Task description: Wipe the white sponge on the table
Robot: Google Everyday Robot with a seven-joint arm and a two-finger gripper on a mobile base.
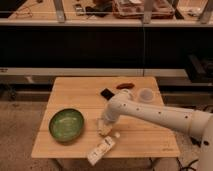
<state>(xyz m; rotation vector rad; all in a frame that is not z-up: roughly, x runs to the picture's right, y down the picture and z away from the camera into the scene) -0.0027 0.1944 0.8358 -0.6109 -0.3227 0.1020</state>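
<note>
1. Dark shelving runs behind the planked wooden bench (75,87).
2. Green bowl (66,125) sits at the bench's left side.
3. White bottle (101,150) lies at the front edge, right of the bowl.
4. Sponge (104,131) is mid-bench, directly beneath the end effector (104,122), which meets it from above; spread or pinching cannot be told.
5. Black device (106,93), brown item (125,86) and cup (145,94) occupy the rear right.

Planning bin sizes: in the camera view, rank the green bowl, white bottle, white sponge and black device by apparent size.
1. green bowl
2. white bottle
3. white sponge and black device look alike; the gripper, meeting the sponge at the middle of the table, hides part of it, so no ranking.
</note>
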